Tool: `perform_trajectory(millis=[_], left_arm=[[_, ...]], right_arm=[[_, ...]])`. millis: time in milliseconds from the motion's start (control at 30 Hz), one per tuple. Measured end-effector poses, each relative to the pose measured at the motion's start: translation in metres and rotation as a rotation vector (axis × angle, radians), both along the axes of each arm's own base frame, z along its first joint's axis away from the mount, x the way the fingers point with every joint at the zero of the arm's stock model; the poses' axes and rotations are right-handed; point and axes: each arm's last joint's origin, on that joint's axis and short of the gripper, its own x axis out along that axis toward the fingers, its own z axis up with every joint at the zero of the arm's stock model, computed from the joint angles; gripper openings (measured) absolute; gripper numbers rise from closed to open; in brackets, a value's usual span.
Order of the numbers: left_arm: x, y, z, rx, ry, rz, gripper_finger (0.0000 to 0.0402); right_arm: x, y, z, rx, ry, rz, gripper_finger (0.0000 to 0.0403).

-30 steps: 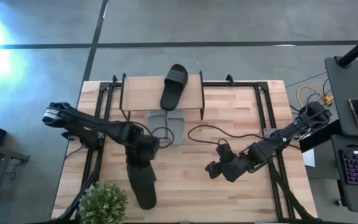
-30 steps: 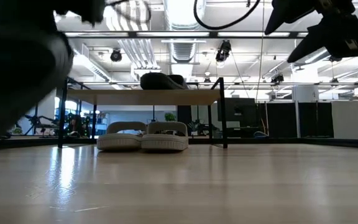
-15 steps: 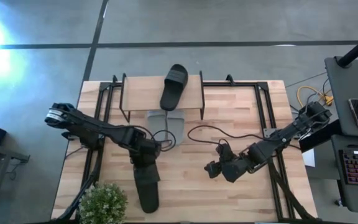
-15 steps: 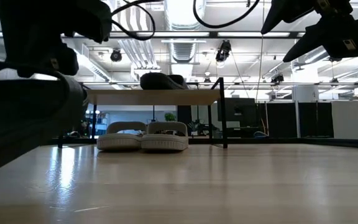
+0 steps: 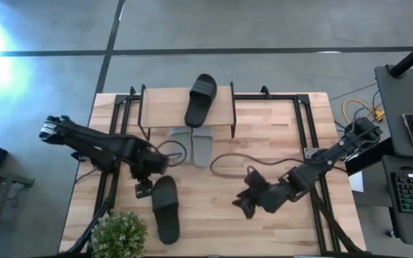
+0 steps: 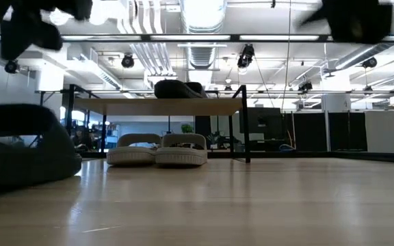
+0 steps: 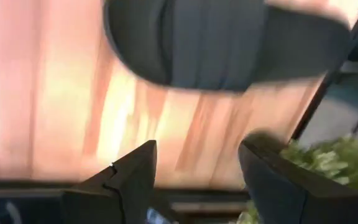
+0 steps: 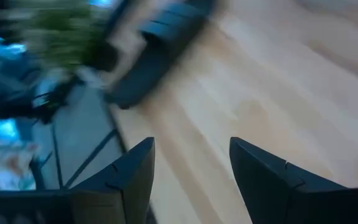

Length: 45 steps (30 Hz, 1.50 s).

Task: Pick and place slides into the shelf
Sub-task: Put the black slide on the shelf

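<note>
One black slide [image 5: 165, 208] lies flat on the table near the front left, also visible in the low view [image 6: 19, 154] and the left wrist view [image 7: 216, 43]. My left gripper [image 5: 143, 188] hovers open just left of it, touching nothing [image 7: 194, 152]. A second black slide [image 5: 201, 99] rests on the shelf's plank top [image 5: 163, 107]. Two light grey slides [image 5: 193, 145] sit side by side on the table under the shelf [image 6: 157, 150]. My right gripper [image 5: 244, 204] is open above the table's middle right [image 8: 191, 146], pointing toward the black slide [image 8: 160, 50].
A small green potted plant [image 5: 119, 233] stands at the table's front left corner, close to the black slide. Cables [image 5: 249, 154] trail over the table's middle. Black frame rails [image 5: 307, 129] run along both table sides. Bare wood lies between the two arms.
My left gripper has opened and let go of the black slide, then drawn back toward the table's far side. The slide, earlier held tipped above the table, now lies flat on it. My right gripper has shifted slightly toward the left and near edge.
</note>
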Motion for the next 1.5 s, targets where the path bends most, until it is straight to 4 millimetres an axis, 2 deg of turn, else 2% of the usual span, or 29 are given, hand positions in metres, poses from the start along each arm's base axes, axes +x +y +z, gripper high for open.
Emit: perform_trajectory(millis=[67,233,400,533,633,767,867,1000,1200,1367,1500], left_arm=[[-0.005,-0.004,0.017,0.006,-0.130,0.038,0.0216],[-0.016,-0.026,0.048,0.031,-0.516,0.137,0.0217],[-0.040,-0.057,0.054,0.188,-0.693,0.215,0.0205],[-0.046,-0.088,0.041,0.271,-0.729,0.163,0.0182],[-0.036,-0.112,0.021,0.337,-0.678,0.108,0.0159],[-0.017,-0.137,-0.005,0.434,-0.541,0.065,0.0129],[-0.006,-0.150,-0.020,0.528,-0.452,0.015,0.0125],[0.006,-0.167,-0.032,0.532,-0.394,0.034,0.0142],[0.022,-0.190,-0.042,0.522,-0.376,0.052,0.0196],[0.030,-0.193,-0.061,0.586,-0.340,0.038,0.0235],[0.033,-0.192,-0.080,0.675,-0.300,0.027,0.0239]], right_arm=[[0.007,0.007,0.010,-0.091,-0.083,0.070,0.0199],[0.030,0.013,0.022,-0.325,-0.118,0.191,0.0199],[0.061,0.020,0.026,-0.575,-0.046,0.267,0.0199],[0.077,0.023,0.027,-0.757,0.114,0.276,0.0199],[0.079,0.022,0.028,-0.837,0.234,0.229,0.0199],[0.075,0.019,0.030,-0.828,0.327,0.156,0.0199],[0.069,0.017,0.032,-0.786,0.357,0.098,0.0199],[0.057,0.016,0.033,-0.763,0.416,0.049,0.0199],[0.043,0.024,0.032,-0.768,0.454,0.038,0.0199],[0.039,0.026,0.031,-0.789,0.466,0.050,0.0199],[0.038,0.026,0.028,-0.797,0.476,0.051,0.0199]])
